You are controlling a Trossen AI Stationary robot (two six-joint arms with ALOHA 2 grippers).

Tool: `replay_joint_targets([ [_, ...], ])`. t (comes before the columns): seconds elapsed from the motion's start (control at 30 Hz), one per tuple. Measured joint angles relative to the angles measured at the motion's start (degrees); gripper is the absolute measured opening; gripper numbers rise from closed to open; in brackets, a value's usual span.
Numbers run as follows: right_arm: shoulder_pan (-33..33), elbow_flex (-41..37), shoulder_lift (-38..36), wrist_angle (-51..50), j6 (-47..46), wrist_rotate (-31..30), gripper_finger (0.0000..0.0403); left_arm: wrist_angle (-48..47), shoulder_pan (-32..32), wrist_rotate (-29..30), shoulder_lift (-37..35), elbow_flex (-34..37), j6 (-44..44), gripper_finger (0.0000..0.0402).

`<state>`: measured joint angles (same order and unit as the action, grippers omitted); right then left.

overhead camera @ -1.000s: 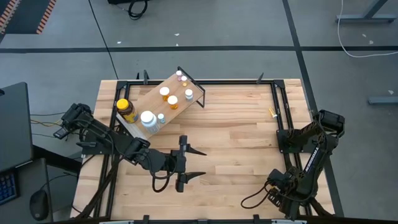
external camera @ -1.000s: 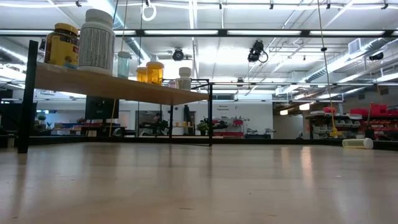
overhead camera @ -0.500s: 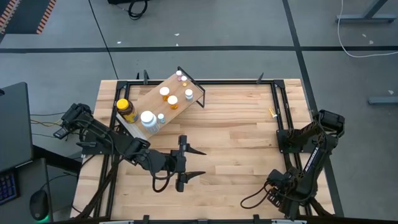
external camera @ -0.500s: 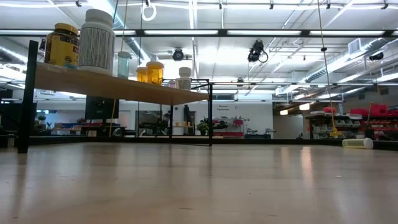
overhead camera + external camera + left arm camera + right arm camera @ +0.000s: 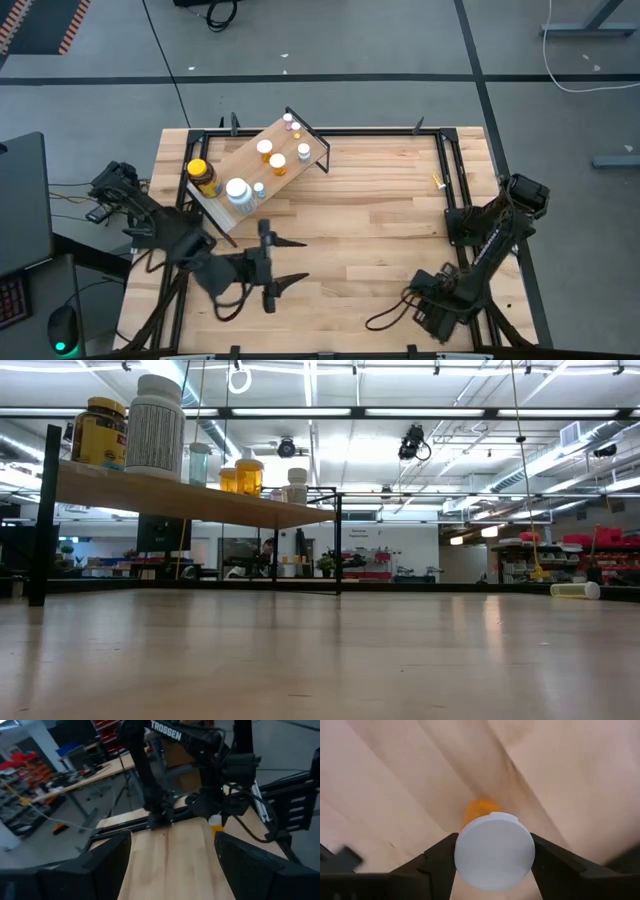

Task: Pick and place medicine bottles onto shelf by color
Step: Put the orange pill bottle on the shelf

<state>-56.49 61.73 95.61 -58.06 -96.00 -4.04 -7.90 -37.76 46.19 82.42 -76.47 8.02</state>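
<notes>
White lettering reading "TROSSEN" shows on the far arm in the left wrist view; the bottle labels on the shelf are too small to read. The shelf sits on the table's far left part and carries the medicine bottles. The left gripper reaches over the near-left tabletop, its 2 fingers spread wide with nothing between them. At the near right edge, the right gripper points down, clamped on the white cap of an orange vial.
</notes>
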Motion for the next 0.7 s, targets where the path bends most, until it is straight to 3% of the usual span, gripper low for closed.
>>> replay_joint_targets([
  [0.27, 13.2, 4.5, 0.0, 0.3, 21.8, -4.5, 0.0232, -1.4, -5.6, 13.6, -0.5, 0.0, 0.2, 0.0293],
  [0.7, 36.0, 17.3, 0.0, 1.1, 58.4, -9.7, 0.0232, -1.5, -8.3, 19.3, -0.5, 0.0, -0.7, 0.0293],
])
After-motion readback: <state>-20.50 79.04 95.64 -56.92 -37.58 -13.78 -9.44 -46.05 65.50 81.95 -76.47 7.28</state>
